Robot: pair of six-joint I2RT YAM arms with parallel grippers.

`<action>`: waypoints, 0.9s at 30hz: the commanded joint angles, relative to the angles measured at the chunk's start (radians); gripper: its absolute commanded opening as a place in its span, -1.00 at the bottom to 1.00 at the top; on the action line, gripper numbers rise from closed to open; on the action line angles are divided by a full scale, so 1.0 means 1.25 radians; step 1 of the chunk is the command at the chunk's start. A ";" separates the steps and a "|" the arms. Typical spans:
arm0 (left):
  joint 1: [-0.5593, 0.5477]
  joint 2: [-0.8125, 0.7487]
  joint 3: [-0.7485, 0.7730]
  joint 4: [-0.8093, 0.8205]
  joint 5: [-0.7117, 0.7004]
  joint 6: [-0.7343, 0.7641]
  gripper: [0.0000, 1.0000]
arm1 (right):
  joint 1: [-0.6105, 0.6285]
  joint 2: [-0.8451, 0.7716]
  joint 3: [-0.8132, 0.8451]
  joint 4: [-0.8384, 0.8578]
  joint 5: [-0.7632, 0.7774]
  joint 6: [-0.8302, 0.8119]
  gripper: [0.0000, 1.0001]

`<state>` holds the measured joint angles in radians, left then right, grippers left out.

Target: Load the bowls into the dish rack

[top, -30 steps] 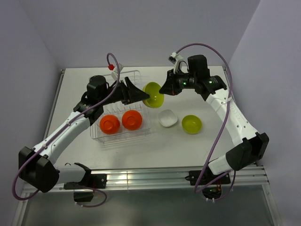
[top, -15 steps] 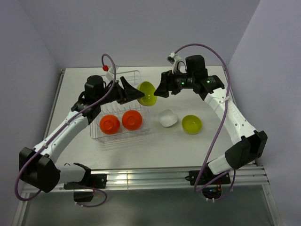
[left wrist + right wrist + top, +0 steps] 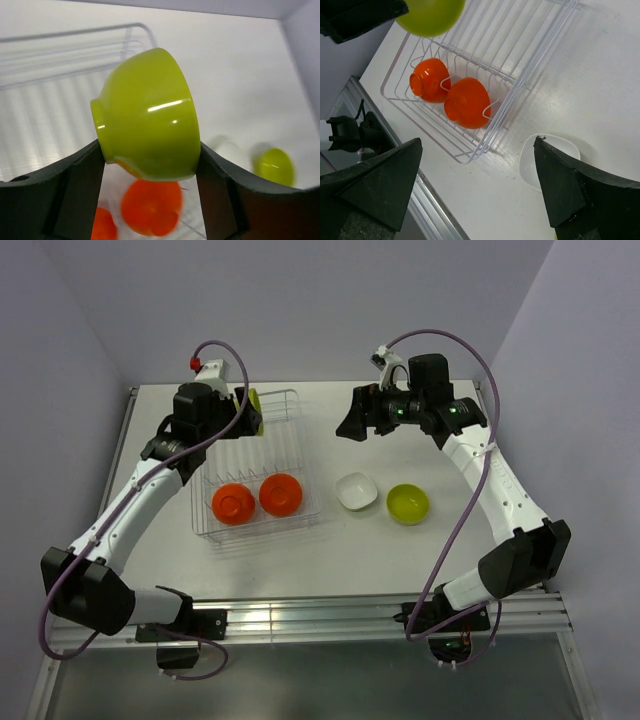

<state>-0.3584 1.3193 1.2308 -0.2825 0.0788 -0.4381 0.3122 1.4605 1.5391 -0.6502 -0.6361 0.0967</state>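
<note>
Swinging back from mid-table, the left gripper (image 3: 243,412) now holds the green bowl (image 3: 145,115) above the far end of the rack (image 3: 283,392), pinched by its sides and tipped over. The right gripper (image 3: 346,427) has let go and drawn off, its jaws spread wide with nothing between them. Two orange bowls (image 3: 233,503) (image 3: 281,494) already lie in the rack's near end. Still to do: set this green bowl down, then bring over the white bowl (image 3: 357,490) and the second green bowl (image 3: 408,502), both on the table (image 3: 400,550) right of the rack. By my count, two of five are loaded.
</note>
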 commanded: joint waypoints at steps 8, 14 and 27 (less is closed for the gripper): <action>0.001 0.114 0.053 0.022 -0.319 0.320 -1.00 | -0.014 -0.037 0.013 0.017 -0.014 0.011 1.00; -0.009 0.218 0.110 -0.008 -0.438 0.392 -0.99 | -0.017 -0.034 0.013 0.013 -0.011 0.009 1.00; -0.031 0.392 0.164 0.025 -0.634 0.465 -1.00 | -0.019 -0.023 0.019 0.006 -0.018 0.009 1.00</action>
<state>-0.3943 1.7908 1.3781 -0.3088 -0.6201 0.0990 0.2962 1.4540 1.5391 -0.6506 -0.6441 0.1074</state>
